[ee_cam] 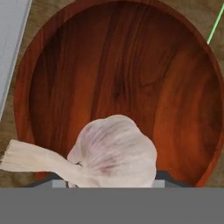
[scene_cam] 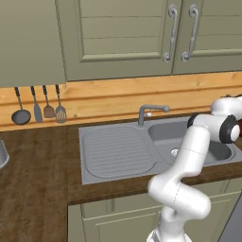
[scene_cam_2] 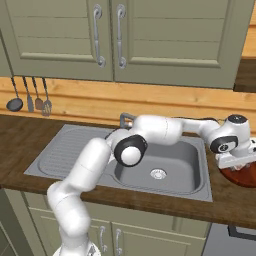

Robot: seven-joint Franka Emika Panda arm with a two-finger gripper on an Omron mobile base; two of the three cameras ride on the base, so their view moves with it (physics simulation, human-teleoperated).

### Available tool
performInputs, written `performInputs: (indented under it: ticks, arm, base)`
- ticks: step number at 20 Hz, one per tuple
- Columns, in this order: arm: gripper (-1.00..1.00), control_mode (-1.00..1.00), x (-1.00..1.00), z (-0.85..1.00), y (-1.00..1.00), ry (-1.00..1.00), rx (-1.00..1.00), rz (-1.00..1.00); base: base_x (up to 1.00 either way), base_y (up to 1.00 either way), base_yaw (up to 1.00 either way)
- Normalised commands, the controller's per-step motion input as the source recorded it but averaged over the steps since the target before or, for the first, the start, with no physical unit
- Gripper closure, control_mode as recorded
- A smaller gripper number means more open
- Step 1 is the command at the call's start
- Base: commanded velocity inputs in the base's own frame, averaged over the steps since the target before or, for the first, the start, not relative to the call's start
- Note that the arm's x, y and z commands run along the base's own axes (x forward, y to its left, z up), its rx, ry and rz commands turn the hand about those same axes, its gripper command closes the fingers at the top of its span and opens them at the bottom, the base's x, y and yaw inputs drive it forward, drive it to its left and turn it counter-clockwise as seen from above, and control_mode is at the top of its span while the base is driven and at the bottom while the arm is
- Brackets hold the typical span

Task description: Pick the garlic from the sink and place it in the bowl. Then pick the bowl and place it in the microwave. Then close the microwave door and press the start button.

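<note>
The whitish garlic, with its tan stem pointing left, hangs just above the near side of the round reddish-brown bowl in the hand view. My gripper is shut on the bulb, which covers most of the dark fingertips. From the right base view, the hand hovers over the bowl on the wooden counter, right of the grey steel sink. The sink basin holds nothing but its round drain.
A curved grey faucet stands behind the sink, and a ribbed drainboard lies to its left. Several utensils hang on the wooden backsplash. Olive green cabinet doors are overhead. A metal pot sits at the far left.
</note>
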Motion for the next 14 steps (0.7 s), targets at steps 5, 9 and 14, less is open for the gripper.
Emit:
performInputs:
  ticks: [5, 9, 14]
  arm:
    - [-1.00, -1.00, -0.01, 0.07, 0.06, -0.01, 0.00, 0.00]
    - [-1.00, -1.00, -0.10, 0.16, 0.30, -0.04, 0.00, 0.03]
    - [-1.00, -1.00, -0.42, 0.20, 0.96, -0.01, -0.05, 0.12]
  base:
    - [0.00, 0.00, 0.00]
    - [0.00, 0.00, 0.00]
    - [0.00, 0.00, 0.00]
